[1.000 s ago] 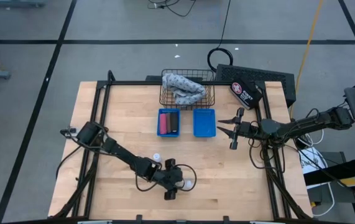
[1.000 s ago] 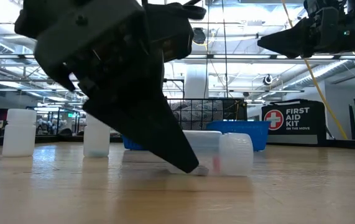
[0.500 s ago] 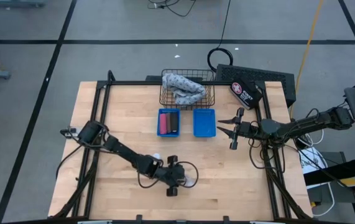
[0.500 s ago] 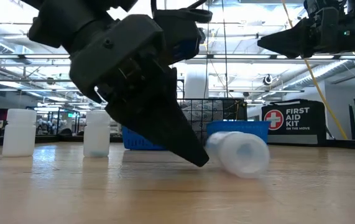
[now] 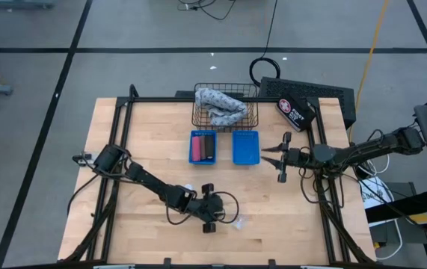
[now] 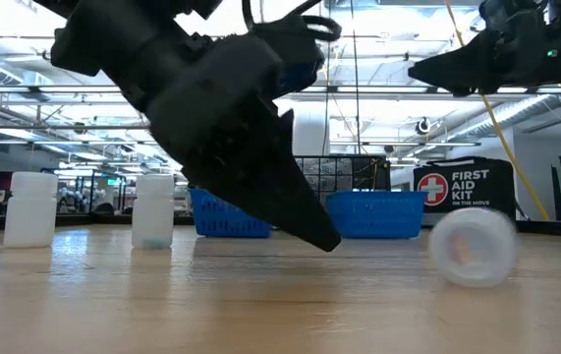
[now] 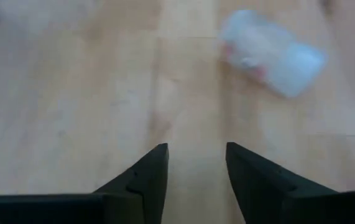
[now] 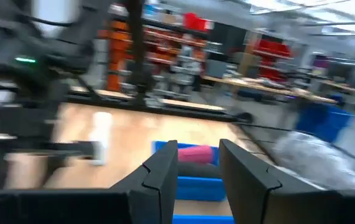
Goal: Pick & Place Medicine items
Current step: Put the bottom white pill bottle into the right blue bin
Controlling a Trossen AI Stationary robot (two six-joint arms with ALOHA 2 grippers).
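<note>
A wooden table [image 5: 146, 134] is seen from above with two dark robot arms reaching over it. The left gripper [image 5: 214, 216] is low over the near middle of the table, and its wrist camera shows its two fingers [image 7: 145, 180] slightly parted with only bare wood between them, holding nothing. A small white bottle [image 7: 270, 51] lies on its side just ahead of those fingers, free on the table; from the level view it [image 6: 471, 248] sits beside the gripper [image 6: 314, 236], apart from its fingertip, and from above it [image 5: 238, 221] is a pale spot just to the right of the gripper. Two more white bottles [image 6: 30, 208] stand upright farther left in the level view, the second [image 6: 153, 209] near the first. At the far middle of the table sit two blue trays side by side: the left tray [image 5: 203, 146] holds a pink piece [image 5: 199, 146] and two dark pieces [image 5: 209, 146], while the right tray [image 5: 246, 147] looks bare inside. Behind them a wire basket [image 5: 226, 110] holds a grey-blue cloth [image 5: 220, 105], and a black first aid pouch [image 5: 295, 110] lies at the far right corner. The right gripper [image 5: 276, 159] hangs in the air beside the right tray, its fingers [image 8: 161, 174] a little apart and holding nothing.
</note>
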